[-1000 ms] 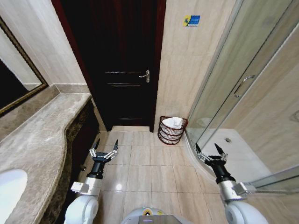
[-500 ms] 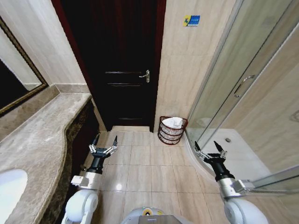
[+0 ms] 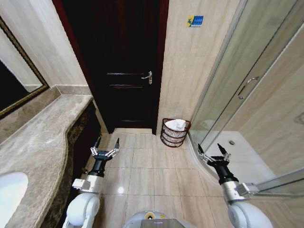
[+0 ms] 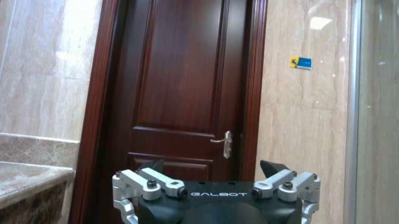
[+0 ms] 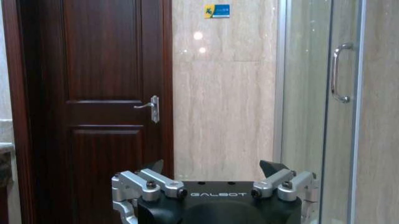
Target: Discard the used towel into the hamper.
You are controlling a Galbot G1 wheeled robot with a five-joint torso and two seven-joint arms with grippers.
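In the head view you are looking at the hamper (image 3: pixel 175 132), a small round basket of dark reddish-brown open weave, narrowing toward its base. It is sitting on the tiled floor (image 3: pixel 152 166) in the corner, against the beige wall and just beside the glass shower enclosure (image 3: pixel 237 95). A white towel (image 3: pixel 175 125) is lying inside it, bunched at the rim. Your left tool (image 3: pixel 105 151) is hanging low near the edge of the marble tabletop (image 3: pixel 47 137), fingers spread apart and holding nothing. Your right tool (image 3: pixel 213 156) is hovering by the shower's curved threshold, likewise spread and empty. Bare tiles are lying open between both tools and the hamper.

In the left wrist view, the left tool (image 4: pixel 212 169) is pointing at the dark wooden door (image 4: pixel 181 93), tips apart.

In the right wrist view, the right tool (image 5: pixel 212 167) is facing the door edge and beige wall, tips apart.
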